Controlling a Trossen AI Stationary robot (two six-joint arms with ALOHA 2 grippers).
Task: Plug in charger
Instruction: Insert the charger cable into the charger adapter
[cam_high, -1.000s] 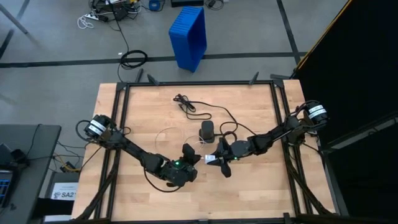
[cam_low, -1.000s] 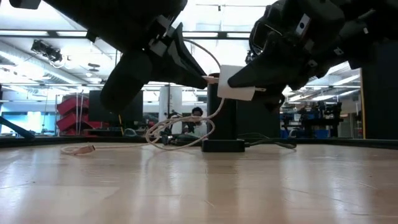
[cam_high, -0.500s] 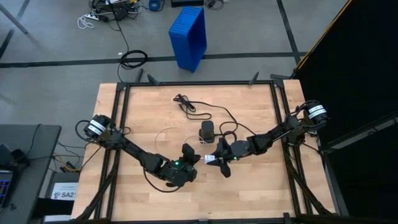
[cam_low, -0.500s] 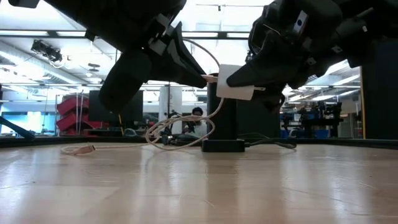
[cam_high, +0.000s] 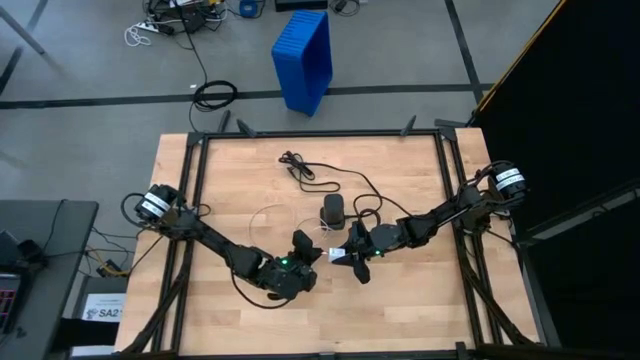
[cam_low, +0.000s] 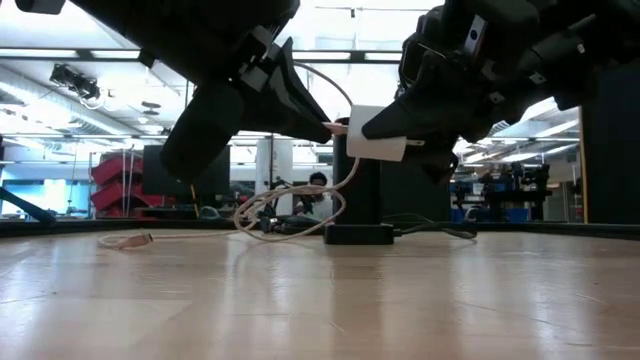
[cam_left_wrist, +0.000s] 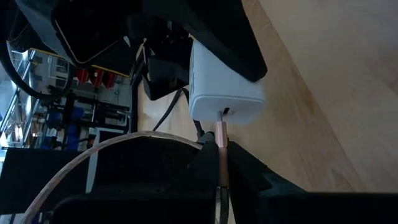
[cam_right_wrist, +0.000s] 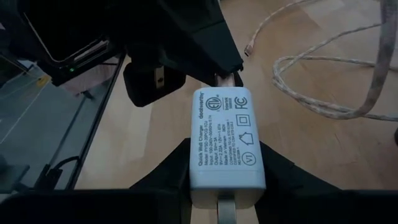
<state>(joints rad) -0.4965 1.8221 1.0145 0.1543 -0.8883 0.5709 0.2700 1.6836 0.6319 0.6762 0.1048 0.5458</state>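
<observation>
right gripper (cam_high: 347, 256) clamped on white charger (cam_right_wrist: 225, 138), held up off table (cam_high: 420, 310), near the middle. left gripper (cam_high: 316, 250) pinching cable plug (cam_left_wrist: 221, 138), rose-gold tip, right at charger's port. plug touching the port face in left wrist view; just at the edge. looks not in yet, as all of the metal tip shows.

white cable (cam_low: 290, 212) looping back from plug, lying in coils on the wood behind. black power brick (cam_high: 333, 211) w/ black cord (cam_high: 305, 172) sitting just beyond the grippers, not touched.

step in hand, prob: pushing plug into charger, both arms meeting in mid-air. lined up pretty straight from right wrist view.

next move needs: small straight push along plug's line, no twist, right side holding still so charger doesn't slip back. if tip is off a bit, could scrape the port or bend. then a let-go by left side, slow, so cable doesn't tug it out.
</observation>
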